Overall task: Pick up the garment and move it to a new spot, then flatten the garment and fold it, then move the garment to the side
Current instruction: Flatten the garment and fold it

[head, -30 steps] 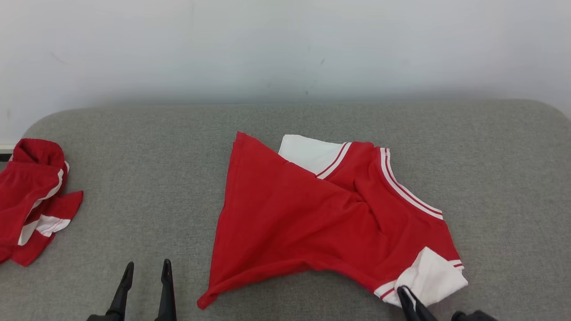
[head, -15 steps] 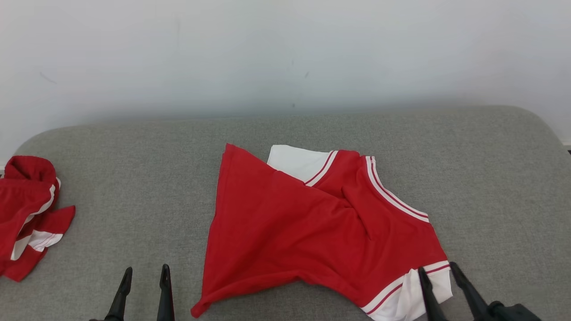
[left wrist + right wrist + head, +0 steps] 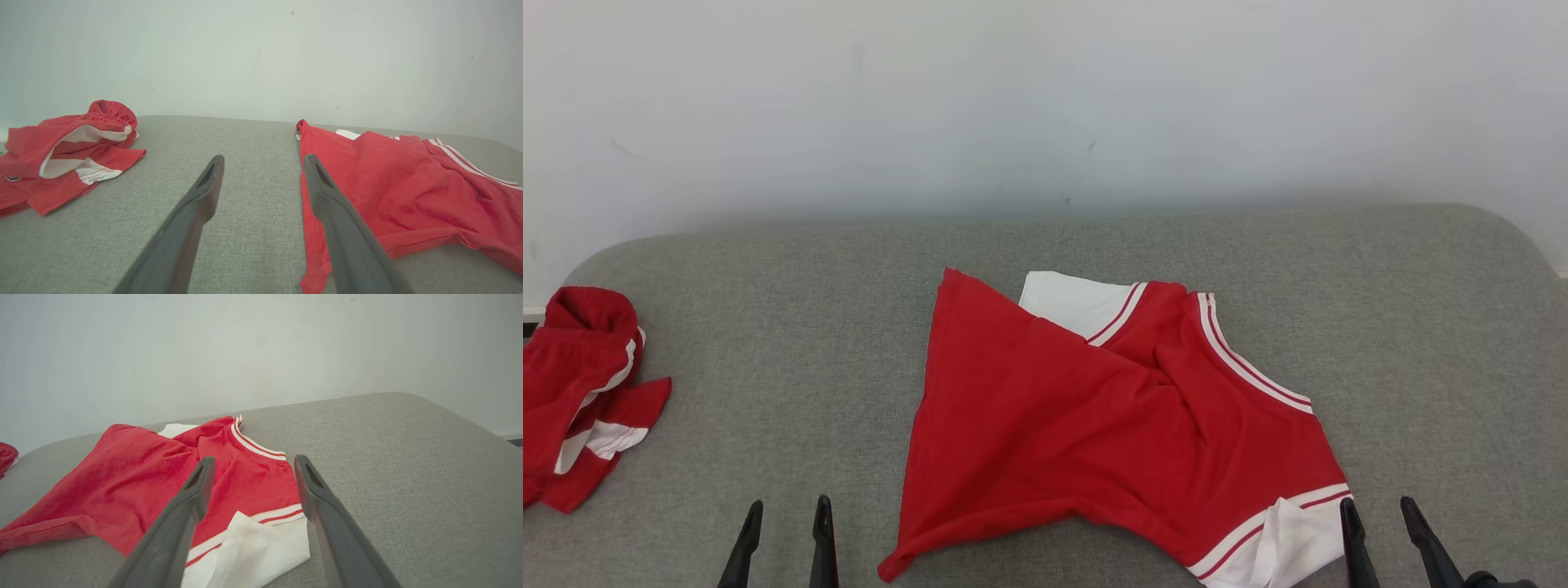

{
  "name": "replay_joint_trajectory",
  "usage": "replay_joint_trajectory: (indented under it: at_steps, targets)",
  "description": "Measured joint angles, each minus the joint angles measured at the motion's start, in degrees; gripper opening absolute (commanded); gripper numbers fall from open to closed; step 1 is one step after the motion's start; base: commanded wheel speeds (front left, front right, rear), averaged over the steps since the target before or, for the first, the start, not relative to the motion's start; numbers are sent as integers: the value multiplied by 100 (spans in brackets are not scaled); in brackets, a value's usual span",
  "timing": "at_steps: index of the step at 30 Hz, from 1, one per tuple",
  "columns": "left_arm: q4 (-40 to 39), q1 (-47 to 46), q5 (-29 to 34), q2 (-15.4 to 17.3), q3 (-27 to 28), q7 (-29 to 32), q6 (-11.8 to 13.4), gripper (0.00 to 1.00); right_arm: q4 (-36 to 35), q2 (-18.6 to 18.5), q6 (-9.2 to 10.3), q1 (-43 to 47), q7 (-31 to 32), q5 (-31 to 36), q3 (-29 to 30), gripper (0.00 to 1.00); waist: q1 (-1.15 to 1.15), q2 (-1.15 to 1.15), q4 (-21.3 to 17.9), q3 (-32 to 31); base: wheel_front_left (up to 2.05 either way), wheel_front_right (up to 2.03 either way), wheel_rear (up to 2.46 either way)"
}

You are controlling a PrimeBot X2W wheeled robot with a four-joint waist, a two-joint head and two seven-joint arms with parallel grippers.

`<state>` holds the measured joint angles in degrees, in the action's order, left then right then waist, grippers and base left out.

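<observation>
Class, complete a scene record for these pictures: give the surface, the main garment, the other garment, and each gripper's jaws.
Surface: grey padded top, pale wall behind
Main garment: red shirt with white sleeves, centre, wrinkled, partly folded over itself
Other garment: red-and-white heap, far left edge
Left gripper: jaws open, over bare padding, holding nothing
Right gripper: jaws open beside the near white sleeve, holding nothing

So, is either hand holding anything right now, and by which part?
Nothing is held: left hand and right hand are both open; the right is beside the white sleeve of the garment, not gripping it.
</observation>
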<state>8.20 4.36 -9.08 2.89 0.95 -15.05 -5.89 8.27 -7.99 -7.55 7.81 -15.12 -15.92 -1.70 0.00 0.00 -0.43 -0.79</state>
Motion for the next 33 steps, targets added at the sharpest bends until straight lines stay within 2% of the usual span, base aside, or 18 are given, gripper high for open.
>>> replay_joint_trajectory:
  at_steps: [10,33]
  targets:
    - [1,31,44,0,43,0,-16,100,0,135,0,80,0,88,88,100,0,0,39,-49,0,0,0]
    - [-34,188,159,0,46,0,-116,100,-56,18,0,18,0,96,-172,100,0,0,148,-105,0,0,0]
